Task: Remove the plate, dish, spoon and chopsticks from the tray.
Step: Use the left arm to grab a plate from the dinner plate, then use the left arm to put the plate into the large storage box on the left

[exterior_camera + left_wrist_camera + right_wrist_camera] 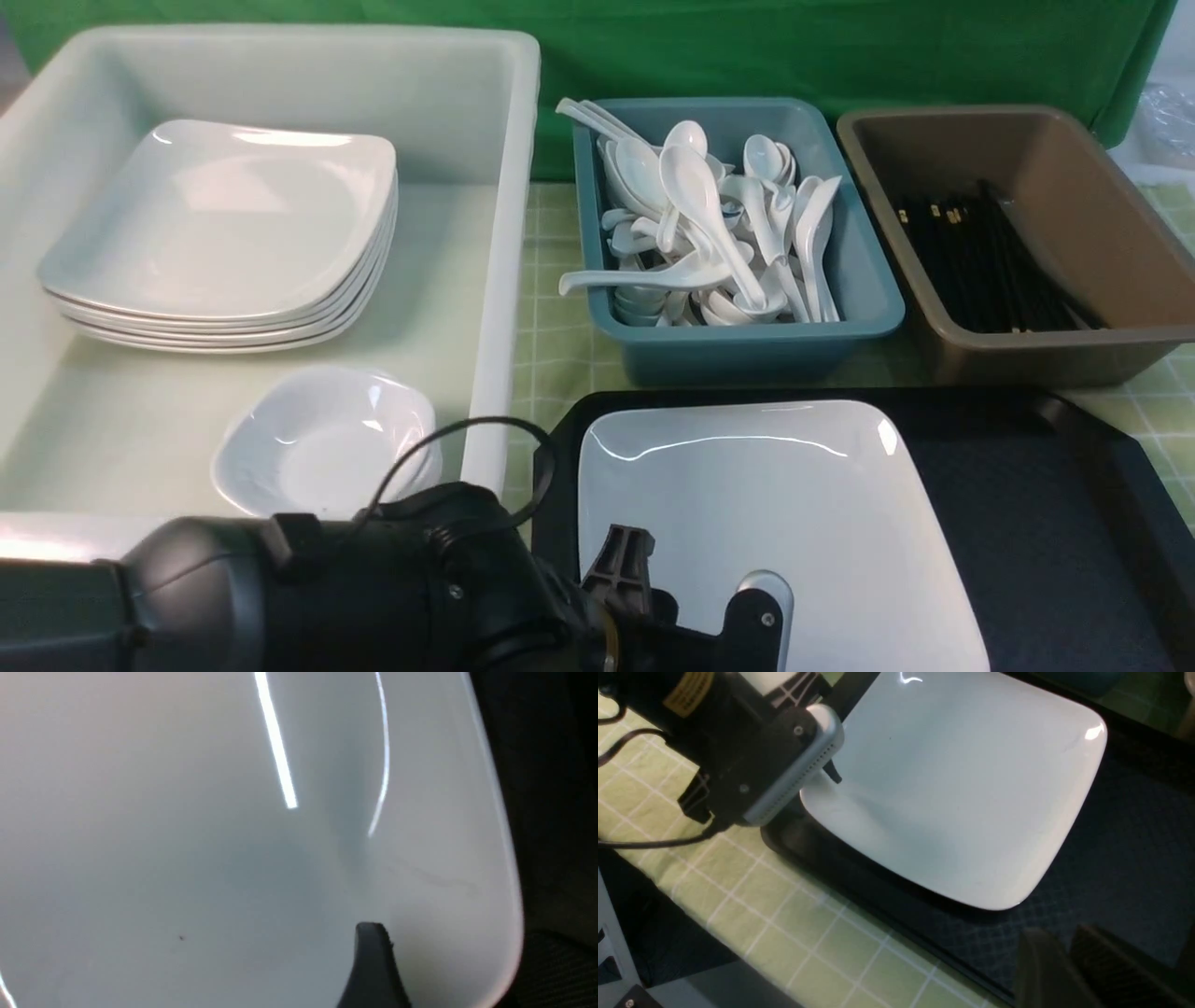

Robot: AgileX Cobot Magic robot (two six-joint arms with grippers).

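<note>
White plate [766,504] lies alone on the tray [1027,523], left half; your left gripper [826,770] sits at its near rim, grip unclear; right gripper [1069,970] hangs aside, likewise unclear; next, pinch firmly and lift toward the tub [504,280].

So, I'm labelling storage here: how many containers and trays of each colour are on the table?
White tub: 1
Teal bin: 1
Brown bin: 1
Black tray: 1
Total: 4

Glossy white plate [775,504] on matt, fine-textured black plastic tray [1027,523].
</note>
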